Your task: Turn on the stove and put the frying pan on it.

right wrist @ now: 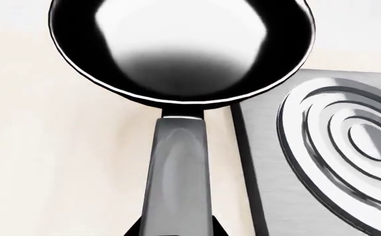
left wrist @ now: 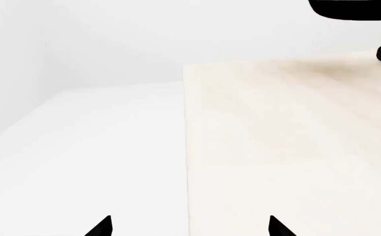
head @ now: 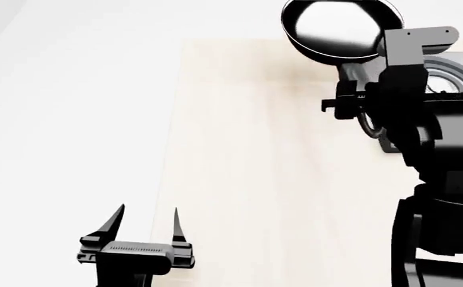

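Observation:
The frying pan (head: 339,28), black with a shiny inside, is at the far right of the table. My right gripper (head: 345,100) is shut on its long handle (right wrist: 177,162), whose loop end sticks out behind the jaws. In the right wrist view the pan (right wrist: 180,46) is just beside the stove (right wrist: 322,147), a grey slab with a ring burner. In the head view the stove (head: 455,75) is mostly hidden behind my right arm. The knob is out of view. My left gripper (head: 148,218) is open and empty at the table's near left edge, as its own view shows too (left wrist: 190,226).
The light wooden table (head: 255,149) runs from the middle to the right, with a white surface (head: 64,131) to its left. My right arm (head: 443,179) fills the right side of the head view. The pan's dark edge (left wrist: 355,10) shows in the left wrist view.

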